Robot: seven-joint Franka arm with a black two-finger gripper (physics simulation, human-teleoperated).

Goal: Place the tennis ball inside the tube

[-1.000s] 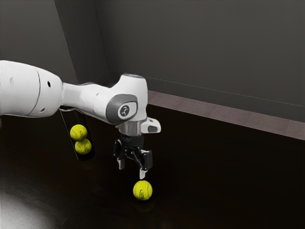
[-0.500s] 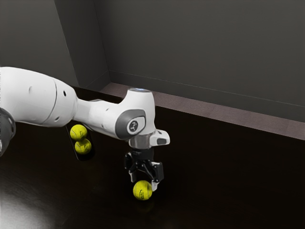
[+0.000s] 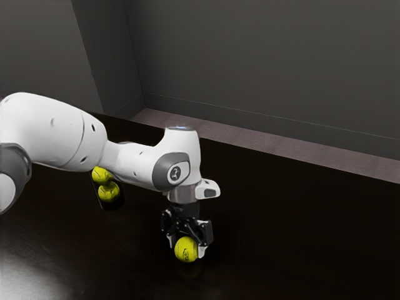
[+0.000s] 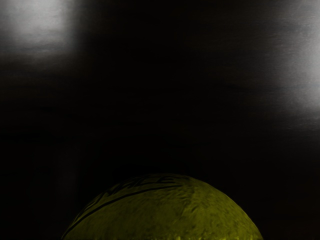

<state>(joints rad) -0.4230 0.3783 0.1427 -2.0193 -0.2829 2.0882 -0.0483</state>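
The loose tennis ball (image 3: 185, 249) is resting on the dark surface (image 3: 300, 225), outside the tube (image 3: 100, 203), and nothing else is lying around it. The hand (image 3: 186, 246) is hanging low right over the loose tennis ball, its 2 pale fingertips standing apart and reaching down on opposite sides of it. The near fingertip is overlapping the ball's edge in the exterior view, though it is perhaps only passing in front there, so any contact is staying hard to judge. From the loose tennis ball, the tube is standing well apart, toward the exterior view's left and farther back, and it is holding 2 balls, the upper ball (image 3: 101, 174) sitting on the lower ball (image 3: 109, 192). The white arm (image 3: 69, 137) is coming in from the exterior view's left, passing in front of the tube's upper part, and ending above the loose tennis ball. Well beyond that ball, a reddish-grey strip (image 3: 281, 147) is running along the foot of a grey wall (image 3: 262, 62). In the wrist view, the loose tennis ball is showing its rounded top with dark lettering and a curved dark line, while pale glare is lying on the surface away from it.
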